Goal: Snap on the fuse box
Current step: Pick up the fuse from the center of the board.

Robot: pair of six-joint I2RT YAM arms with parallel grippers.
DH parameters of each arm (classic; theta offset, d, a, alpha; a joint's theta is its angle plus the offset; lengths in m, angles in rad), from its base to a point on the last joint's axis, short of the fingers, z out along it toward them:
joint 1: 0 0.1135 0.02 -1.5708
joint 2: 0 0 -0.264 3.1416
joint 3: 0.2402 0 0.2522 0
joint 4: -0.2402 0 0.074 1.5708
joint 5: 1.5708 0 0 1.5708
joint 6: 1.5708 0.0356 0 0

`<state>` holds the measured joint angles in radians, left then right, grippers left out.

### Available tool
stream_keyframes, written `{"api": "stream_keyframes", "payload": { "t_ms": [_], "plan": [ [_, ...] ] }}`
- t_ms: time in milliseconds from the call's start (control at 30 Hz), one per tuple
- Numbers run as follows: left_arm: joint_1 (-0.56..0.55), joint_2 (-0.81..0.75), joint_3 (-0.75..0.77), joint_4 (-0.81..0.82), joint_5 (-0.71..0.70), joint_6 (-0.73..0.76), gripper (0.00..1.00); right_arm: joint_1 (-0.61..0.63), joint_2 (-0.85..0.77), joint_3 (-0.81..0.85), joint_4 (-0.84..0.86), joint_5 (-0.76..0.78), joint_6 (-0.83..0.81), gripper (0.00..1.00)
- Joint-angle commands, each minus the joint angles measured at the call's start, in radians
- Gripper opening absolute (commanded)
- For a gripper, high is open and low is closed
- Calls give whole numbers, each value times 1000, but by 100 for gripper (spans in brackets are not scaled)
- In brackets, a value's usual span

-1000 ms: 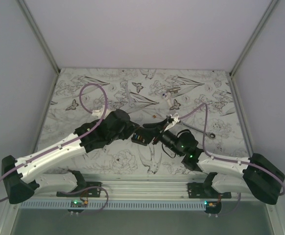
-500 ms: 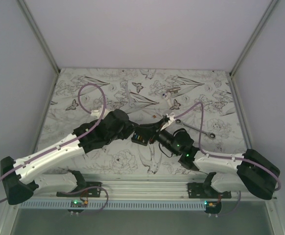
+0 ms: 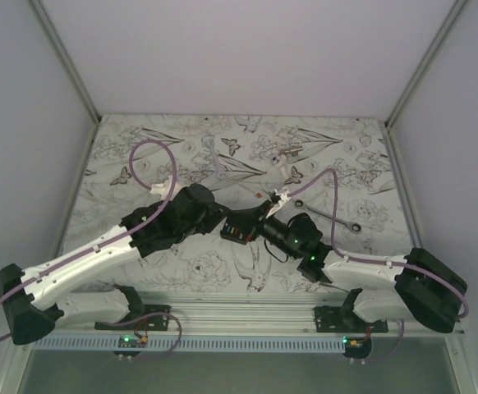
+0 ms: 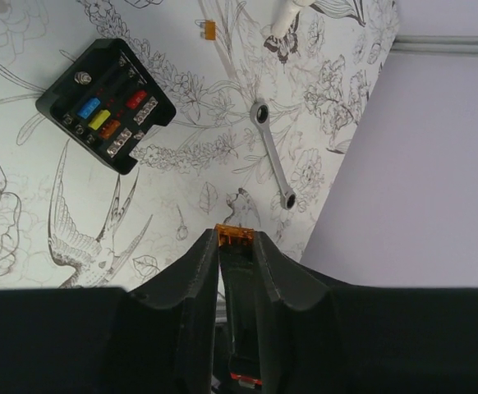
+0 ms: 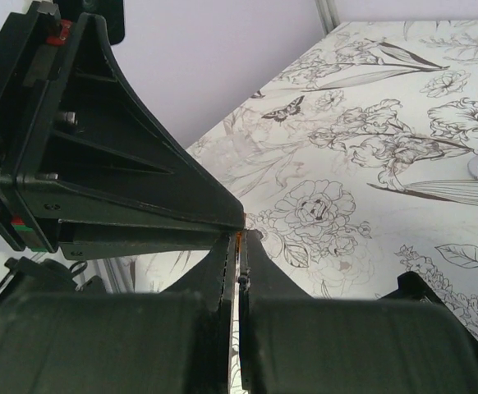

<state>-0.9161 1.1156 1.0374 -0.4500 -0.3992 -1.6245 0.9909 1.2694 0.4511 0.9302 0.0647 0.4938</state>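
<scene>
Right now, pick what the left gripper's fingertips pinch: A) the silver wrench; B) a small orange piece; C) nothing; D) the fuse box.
B: the left wrist view shows a small orange piece clamped at the tips of the left gripper, while the fuse box and the wrench lie on the table.

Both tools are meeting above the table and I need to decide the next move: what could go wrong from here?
1. The left tool and right tool both pinch the small orange fuse at their very tips; any pull apart could drop it.
2. The fuse box lies unheld on the table; pressing a fuse in may slide it.
</scene>
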Motion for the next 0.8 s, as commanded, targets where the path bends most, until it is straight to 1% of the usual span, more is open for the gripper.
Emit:
{"api": "stream_keyframes", "payload": {
  "t_ms": [0, 33, 133, 200, 267, 367, 433, 567, 700, 767],
  "plan": [
    [9, -39, -7, -9, -6, 126, 29, -39, -31, 39, -44, -83, -8, 0],
    [16, -47, -5, -9, -5, 192, 33, -54, -40, 40, -59, -112, -6, 0],
    [50, -66, 13, -2, 19, 416, 38, -116, -70, 45, -104, -224, 11, 0],
    [79, -82, 19, 20, 83, 595, 39, -167, -83, 47, -122, -345, 28, 0],
    [107, -100, 19, 42, 144, 758, 42, -213, -99, 54, -148, -427, 37, 0],
    [136, -124, 7, 88, 251, 957, 50, -266, -122, 71, -194, -539, 29, 0],
    [144, -132, 0, 118, 326, 1052, 52, -292, -134, 88, -222, -613, 25, 0],
    [149, -141, -28, 220, 500, 1190, 55, -324, -143, 121, -261, -747, 24, 0],
    [151, -144, -47, 286, 636, 1275, 55, -341, -143, 149, -277, -855, 30, 0],
    [151, -147, -58, 315, 676, 1309, 53, -346, -142, 160, -280, -896, 36, 0]
  ]
}}
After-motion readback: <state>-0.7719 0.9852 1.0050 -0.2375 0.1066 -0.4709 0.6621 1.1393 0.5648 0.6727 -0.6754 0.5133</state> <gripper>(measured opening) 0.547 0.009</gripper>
